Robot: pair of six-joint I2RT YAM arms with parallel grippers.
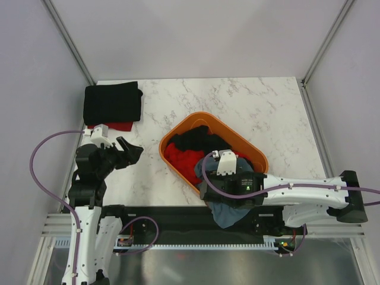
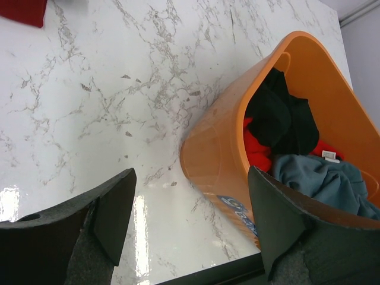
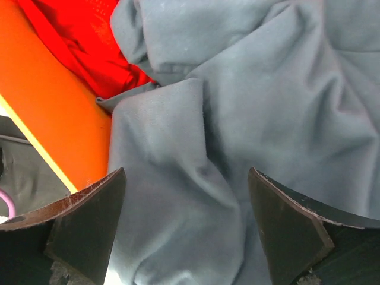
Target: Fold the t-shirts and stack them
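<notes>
One orange basket holding black t-shirt, red t-shirt, blue-grey t-shirt over rim

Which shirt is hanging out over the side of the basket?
The blue-grey t-shirt: it spills over the near rim of the orange basket, beneath the open right gripper. The crumpled black t-shirt and red t-shirt lie inside.

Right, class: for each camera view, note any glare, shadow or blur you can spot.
Top external: even light, no harsh shadow around the orange basket. Left wrist: white glare patches on the marble table at lower left. Right wrist: blue-grey t-shirt evenly lit, shadows only in its folds.
</notes>
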